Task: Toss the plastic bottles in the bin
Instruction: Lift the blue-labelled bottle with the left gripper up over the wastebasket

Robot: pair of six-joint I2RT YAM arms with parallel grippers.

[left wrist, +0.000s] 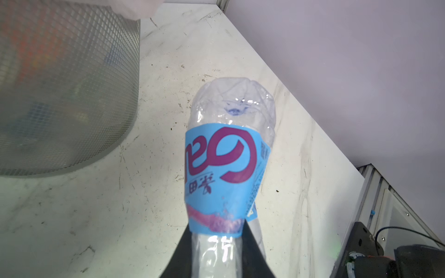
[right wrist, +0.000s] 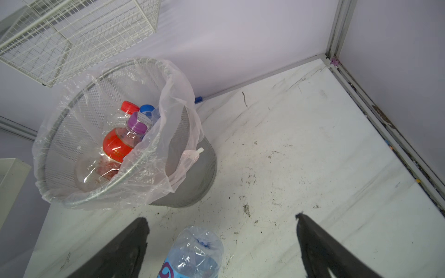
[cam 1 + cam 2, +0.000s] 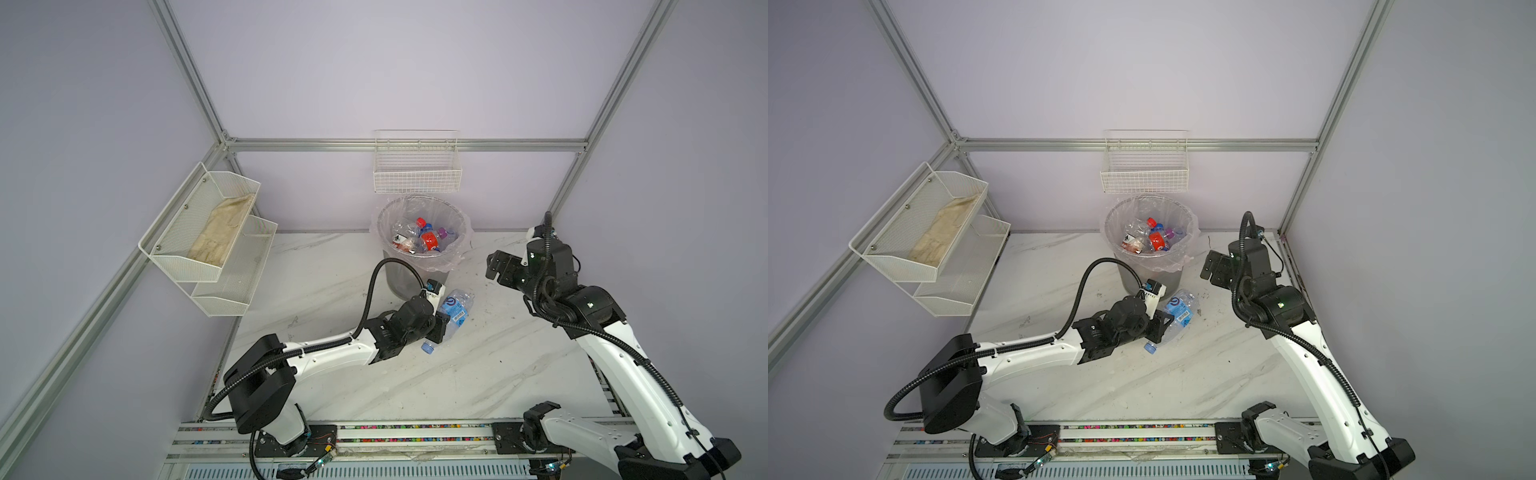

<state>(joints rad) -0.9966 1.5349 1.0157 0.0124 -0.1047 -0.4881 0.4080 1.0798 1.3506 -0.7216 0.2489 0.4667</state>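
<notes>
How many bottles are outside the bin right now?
1. The blue-label bottle is just in front of the bin, pinched by the left gripper. The arms could hide another.

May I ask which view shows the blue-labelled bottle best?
Left wrist view: the blue-labelled bottle shows close, held by the left gripper. Both top views show it small; the right wrist view only its base end.

The clear bottle [image 1: 231, 115] at the centre of the left wrist view wears a blue label [image 1: 221, 173] with a large purple swirl logo. Below it are two purple Chinese characters, upside down, seemingly 景田. In a top view a barcode [image 3: 458, 318] shows on the label. Its fine print is too small to read, as is the yellow print on the red-labelled bottle [image 2: 115, 146].
</notes>
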